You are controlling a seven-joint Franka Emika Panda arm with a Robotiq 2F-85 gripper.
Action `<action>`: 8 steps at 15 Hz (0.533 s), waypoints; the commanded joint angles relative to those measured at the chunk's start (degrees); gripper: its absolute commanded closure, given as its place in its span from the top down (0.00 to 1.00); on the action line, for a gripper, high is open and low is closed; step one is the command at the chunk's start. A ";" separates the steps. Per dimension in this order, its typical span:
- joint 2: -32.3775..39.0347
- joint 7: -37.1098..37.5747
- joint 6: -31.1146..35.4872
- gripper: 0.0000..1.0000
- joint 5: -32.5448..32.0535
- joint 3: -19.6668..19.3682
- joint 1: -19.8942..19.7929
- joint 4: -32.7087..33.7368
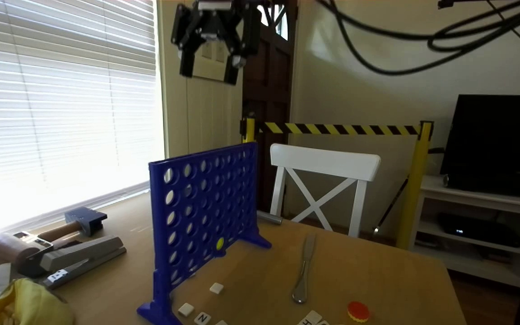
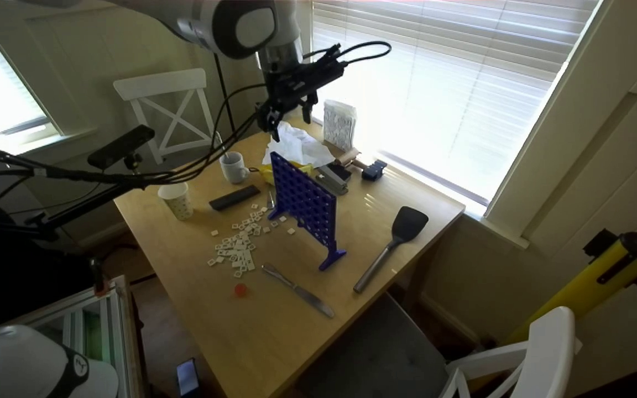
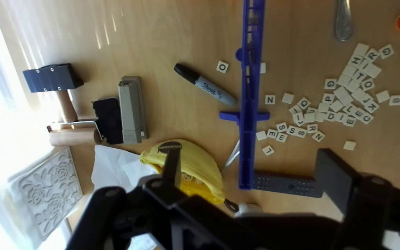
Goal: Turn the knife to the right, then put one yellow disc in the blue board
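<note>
Blue board [image 1: 211, 192] on the table [image 2: 263, 348] seems to hold the yellow disc [image 1: 220, 243] in its bottom row, so placing looks done; likely only withdrawal remains. The knife [image 2: 302, 292] points its blade toward the table edge by the white chair [image 1: 325, 161]. The end effector [image 1: 209, 76] hangs high, spread, empty. Readable: "Sharpie" on the marker [image 3: 212, 91], N and G among tiles [image 3: 343, 95].

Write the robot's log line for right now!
gripper: open, empty, raised above table | knife: on table, not held | blue board: upright | red disc: near knife
</note>
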 commanded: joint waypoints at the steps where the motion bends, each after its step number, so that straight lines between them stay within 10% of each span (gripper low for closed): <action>1: -11.17 6.46 -10.52 1.00 -4.38 -0.50 0.77 -5.15; 8: -29.54 30.44 -19.33 1.00 -1.42 -0.66 2.36 -16.76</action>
